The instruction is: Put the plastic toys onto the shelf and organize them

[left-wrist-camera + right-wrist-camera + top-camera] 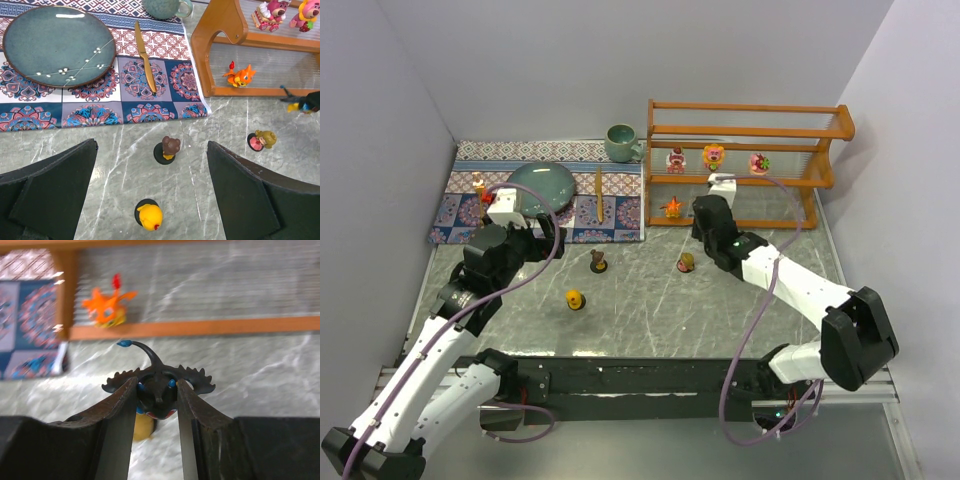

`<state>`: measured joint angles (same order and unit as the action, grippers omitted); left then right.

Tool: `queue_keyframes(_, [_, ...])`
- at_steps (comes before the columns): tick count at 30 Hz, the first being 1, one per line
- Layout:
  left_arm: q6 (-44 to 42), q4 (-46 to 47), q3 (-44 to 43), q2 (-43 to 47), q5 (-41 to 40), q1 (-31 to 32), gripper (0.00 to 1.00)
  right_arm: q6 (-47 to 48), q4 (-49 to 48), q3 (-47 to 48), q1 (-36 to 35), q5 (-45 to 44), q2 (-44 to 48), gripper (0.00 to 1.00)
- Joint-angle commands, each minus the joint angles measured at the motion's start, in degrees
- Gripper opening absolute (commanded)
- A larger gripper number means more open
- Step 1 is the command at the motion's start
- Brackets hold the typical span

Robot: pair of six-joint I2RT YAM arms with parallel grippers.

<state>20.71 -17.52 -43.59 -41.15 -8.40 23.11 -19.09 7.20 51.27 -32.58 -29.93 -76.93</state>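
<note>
We see the right gripper (156,385) clamped on a dark, jagged-winged plastic creature (194,379), just short of the bottom rail of the orange-brown wooden shelf (200,326), with an orange spiky toy (106,307) at its 11 o'clock. We judge the thin horn and wings could snag that rail and twist the slick figurine loose. The left gripper (150,150) hangs wide apart above a brown round-headed figurine (170,147) on the grey veined tabletop (125,130).

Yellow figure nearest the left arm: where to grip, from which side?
Take the yellow figure by its round body, above the dark base, coming from above. It stands upright, apart from the brown-headed figure, so the open left gripper should fit its sides.
</note>
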Motion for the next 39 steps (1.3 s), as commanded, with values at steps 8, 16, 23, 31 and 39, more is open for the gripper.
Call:
queue_keyframes(8, [0.1, 0.6, -0.2, -1.2, -0.1, -0.3, 0.97, 4.7, -11.6, 3.1, 7.9, 1.6, -6.4, 0.08])
queue_keyframes(16, [-0.1, 0.6, -0.1, -2.2, -0.1, -0.3, 0.97, 5.7, -14.4, 7.1, 11.6, 6.5, -13.1, 0.08])
queue_keyframes(23, [-0.1, 0.5, -0.3, -3.4, 0.8, -0.3, 0.97, 5.9, -13.5, 11.6, 13.0, 8.2, -18.5, 0.08])
queue_keyframes(31, [-0.1, 0.5, -0.3, -3.9, 1.1, -0.3, 0.97, 2.8, -10.9, 14.2, 13.6, 10.0, -20.9, 0.08])
queue_keyframes(39, [-0.1, 0.6, -0.3, -3.9, 1.2, -0.3, 0.97, 1.3, -10.5, 14.3, 13.9, 10.2, -21.8, 0.08])
